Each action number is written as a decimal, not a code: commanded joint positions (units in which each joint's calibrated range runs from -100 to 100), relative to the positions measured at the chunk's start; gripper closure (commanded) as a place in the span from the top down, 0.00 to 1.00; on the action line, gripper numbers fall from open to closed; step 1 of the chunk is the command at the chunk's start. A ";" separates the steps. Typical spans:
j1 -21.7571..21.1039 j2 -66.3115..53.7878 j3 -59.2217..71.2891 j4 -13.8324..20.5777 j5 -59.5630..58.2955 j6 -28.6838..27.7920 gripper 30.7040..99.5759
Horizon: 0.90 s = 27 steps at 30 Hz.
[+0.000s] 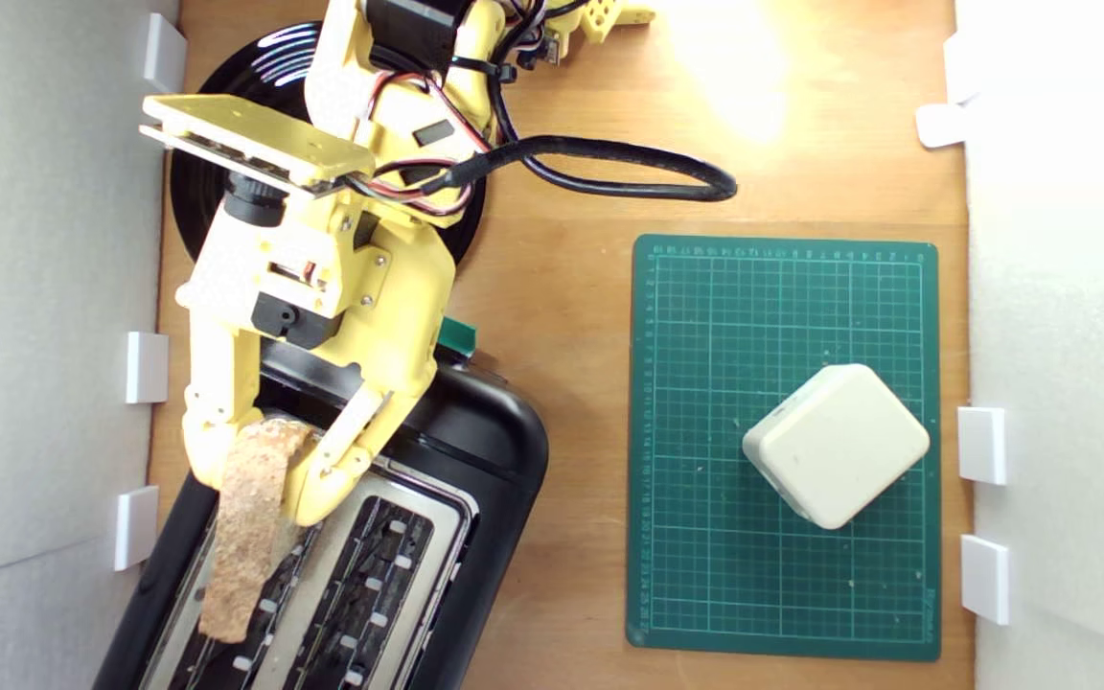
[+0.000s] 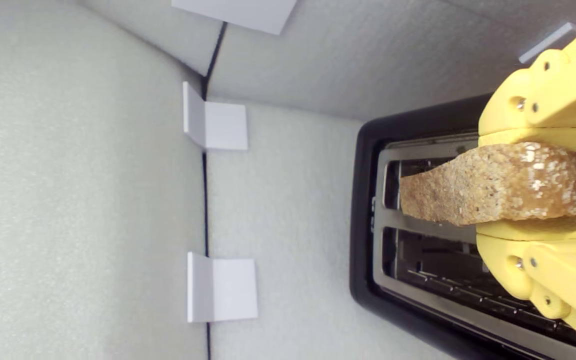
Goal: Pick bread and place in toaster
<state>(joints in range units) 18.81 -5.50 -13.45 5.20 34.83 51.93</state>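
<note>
Bread (image 1: 250,522) is clamped crust-side up between the yellow jaws of the gripper (image 1: 260,479), held over the toaster (image 1: 475,450) slot nearest the exterior view's left. Pick is done; lowering and release are left. Whether the lower edge has entered the slot cannot be judged, probably not. Toaster's far end is cropped, lever knob (image 1: 458,335) mostly hidden.

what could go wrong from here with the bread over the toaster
1. The bread sits slightly skewed above the toaster, lying along the upper slot in the wrist view, so it may catch on the metal top rather than drop in.
2. The jaws grip only one end, so the long free end might swing or tear on release.
</note>
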 commanded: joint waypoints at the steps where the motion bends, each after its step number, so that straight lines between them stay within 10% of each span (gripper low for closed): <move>1: -0.28 0.01 -3.93 0.15 -4.03 -0.11 0.45; 27: -0.12 4.59 -4.02 -0.21 -4.46 0.15 0.45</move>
<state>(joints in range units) 18.81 -0.13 -13.73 5.20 32.63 51.93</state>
